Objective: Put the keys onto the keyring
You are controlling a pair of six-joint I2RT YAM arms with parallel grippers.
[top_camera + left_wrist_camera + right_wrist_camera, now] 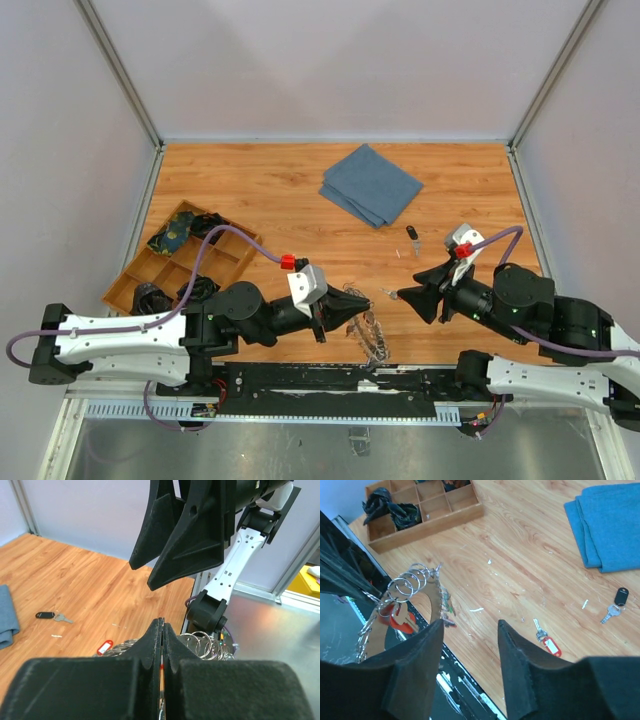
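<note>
Keyring [373, 338] hangs clamped in the closed left tool [366, 306] over the worktop's [270, 190] near edge, tagged keys [395, 619] dangling from it. Facing it, the right tool [411, 303] stands open above a red-tagged key [549, 644] lying on the worktop; a black-tagged key [412, 234] lies near the blue cloth [372, 184]

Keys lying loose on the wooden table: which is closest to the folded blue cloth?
The small metal key with the black plastic tag; the red-tagged key lies farther from the folded blue cloth.
</note>
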